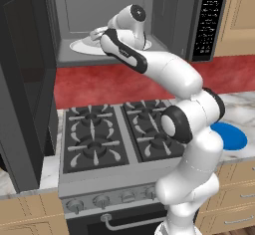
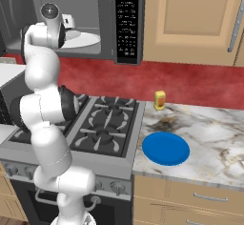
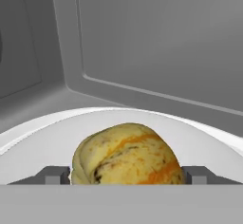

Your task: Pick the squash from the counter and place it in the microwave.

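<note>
Because the gripper (image 3: 126, 175) had its two fingertips pressed against either side of the squash (image 3: 126, 154), at the bottom centre of the hand view, the main risk, as I judged it, lay in the letting go. The squash was round, and if the jaws parted while it hung above the turntable plate (image 3: 199, 142), it could drop, roll across the smooth white surface and come to rest against the cavity wall or tumble toward the open front. Whether its underside already touched the plate could not be told, since the lower part was hidden. A second hazard was the withdrawal: the arm reached deep into the microwave (image 1: 172, 17), and a careless pull could knock the squash or clip the opening's edge.

Relative to the gripper, the squash sat squarely between the fingertips (image 3: 52, 174), bulging above them, with the plate's rim curving behind it and the grey back wall filling the upper frame.

Further out, in the left base view the wrist sat over the plate at the upper centre. In the right base view, a blue plate (image 2: 166, 148) lay on the counter (image 2: 214, 138) at lower right, a slim yellow item (image 2: 159, 100) stood behind it, and the stove (image 2: 102, 124) occupied the centre.
</note>
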Controlling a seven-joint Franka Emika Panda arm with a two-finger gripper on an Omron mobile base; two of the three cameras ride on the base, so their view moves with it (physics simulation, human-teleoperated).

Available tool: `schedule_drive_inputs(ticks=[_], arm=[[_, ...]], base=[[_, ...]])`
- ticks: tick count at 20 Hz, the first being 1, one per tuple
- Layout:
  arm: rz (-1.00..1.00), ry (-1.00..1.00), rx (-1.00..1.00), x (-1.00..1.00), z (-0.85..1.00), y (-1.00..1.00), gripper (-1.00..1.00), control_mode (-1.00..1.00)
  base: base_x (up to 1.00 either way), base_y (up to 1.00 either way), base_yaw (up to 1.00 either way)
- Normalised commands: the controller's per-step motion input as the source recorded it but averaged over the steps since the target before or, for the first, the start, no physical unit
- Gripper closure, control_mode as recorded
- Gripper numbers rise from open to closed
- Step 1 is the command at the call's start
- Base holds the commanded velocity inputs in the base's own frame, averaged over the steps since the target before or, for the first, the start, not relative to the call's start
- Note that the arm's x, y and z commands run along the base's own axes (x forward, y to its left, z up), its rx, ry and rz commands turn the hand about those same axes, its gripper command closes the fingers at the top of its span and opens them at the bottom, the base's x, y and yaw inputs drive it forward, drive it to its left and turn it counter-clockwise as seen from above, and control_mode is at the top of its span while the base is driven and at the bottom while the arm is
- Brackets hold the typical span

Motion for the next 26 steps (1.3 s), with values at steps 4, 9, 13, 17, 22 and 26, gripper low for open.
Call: schedule_drive_inputs(ticks=[4, 9, 13, 17, 22, 26], arm=[[0.0, -0.01, 0.0, -0.33, 0.0, 0.0, -1.0, -1.0], [0.0, -0.01, 0.0, -0.45, -0.01, -0.02, -1.0, -1.0], [0.0, -0.11, 0.0, -0.94, 0.07, -0.38, -1.0, -1.0], [-0.03, -0.11, 0.0, -1.0, 0.1, -0.43, -1.0, -1.0], [-0.12, -0.1, 0.03, -1.0, 0.02, -0.43, -1.0, -1.0], [-0.22, -0.01, 0.13, -1.0, 0.0, -0.2, -1.0, -1.0]], base=[[0.0, 0.0, 0.0], [0.0, 0.0, 0.0], [0.0, 0.0, 0.0], [0.0, 0.0, 0.0], [0.0, 0.0, 0.0], [0.0, 0.0, 0.0]])
